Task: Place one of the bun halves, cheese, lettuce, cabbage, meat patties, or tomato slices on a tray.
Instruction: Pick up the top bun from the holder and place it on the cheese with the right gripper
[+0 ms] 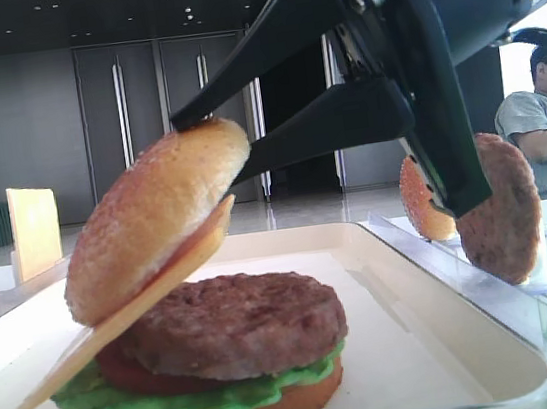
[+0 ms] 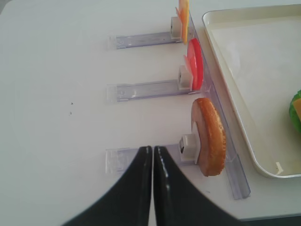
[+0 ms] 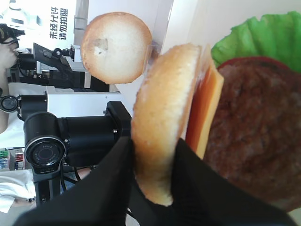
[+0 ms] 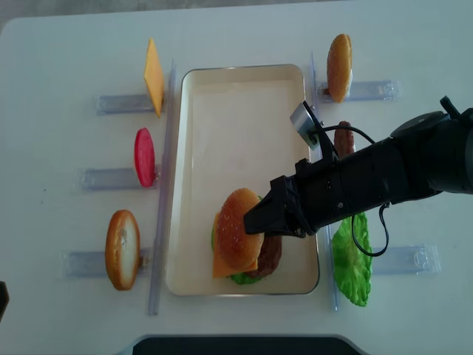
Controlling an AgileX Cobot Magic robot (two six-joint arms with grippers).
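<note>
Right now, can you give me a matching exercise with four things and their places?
Things:
1. Golden seeded bun half in the right end effector
2. Flat yellow-orange cheese square
3. Round red tomato slice
4. Bright green ruffled lettuce leaf

Places:
A. Rack right of the cream-white rectangular tray
B. Middle left rack
C. Above the stack on the tray
D. Far left rack

Pairs: 1-C, 2-D, 3-B, 4-A

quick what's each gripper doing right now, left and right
Left gripper: closed, empty, hovering beside the rack that holds a bun half.
Right gripper: closed on the top bun half, tilted over the stack on the tray.
</note>
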